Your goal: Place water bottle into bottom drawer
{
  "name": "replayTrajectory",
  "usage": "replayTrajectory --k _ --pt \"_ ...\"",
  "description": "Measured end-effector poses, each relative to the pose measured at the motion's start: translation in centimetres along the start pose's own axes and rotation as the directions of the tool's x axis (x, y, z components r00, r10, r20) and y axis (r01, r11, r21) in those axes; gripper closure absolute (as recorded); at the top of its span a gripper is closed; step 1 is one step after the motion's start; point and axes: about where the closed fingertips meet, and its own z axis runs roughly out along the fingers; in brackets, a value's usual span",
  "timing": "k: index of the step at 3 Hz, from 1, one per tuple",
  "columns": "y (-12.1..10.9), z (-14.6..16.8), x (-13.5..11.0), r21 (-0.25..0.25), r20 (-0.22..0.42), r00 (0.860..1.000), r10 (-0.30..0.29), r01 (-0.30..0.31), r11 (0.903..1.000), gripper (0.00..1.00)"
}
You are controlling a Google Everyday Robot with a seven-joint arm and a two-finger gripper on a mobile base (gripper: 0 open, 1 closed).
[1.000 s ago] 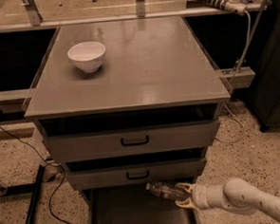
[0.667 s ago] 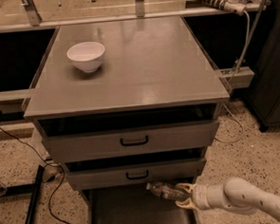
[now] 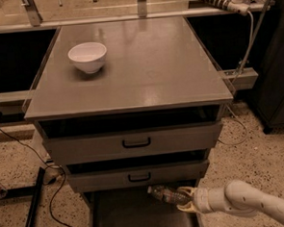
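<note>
The water bottle (image 3: 165,194) is a small clear crinkled bottle held roughly level, its free end pointing left, just under the middle drawer front. My gripper (image 3: 184,201) comes in from the lower right on a white arm and is shut on the bottle's right end. It holds the bottle over the right part of the bottom drawer (image 3: 134,217), which is pulled out as a wide shallow grey tray. The bottle hangs above the drawer floor, not resting on it.
The two upper drawers (image 3: 134,142) with black handles stand slightly open. A white bowl (image 3: 87,56) sits on the cabinet top at the back left. Cables and a black bar (image 3: 34,201) lie on the speckled floor to the left. A dark cabinet (image 3: 279,78) stands at right.
</note>
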Motion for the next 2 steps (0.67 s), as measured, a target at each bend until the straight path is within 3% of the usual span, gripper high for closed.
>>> replayTrajectory --k 1,2 --pt "0.6 2.1 1.9 -0.032 -0.013 0.998 0.057 -0.057 0.9979 1.0" --pt "1.7 5.0 4.6 -0.068 -0.026 0.992 0.126 -0.128 0.9894 1.0"
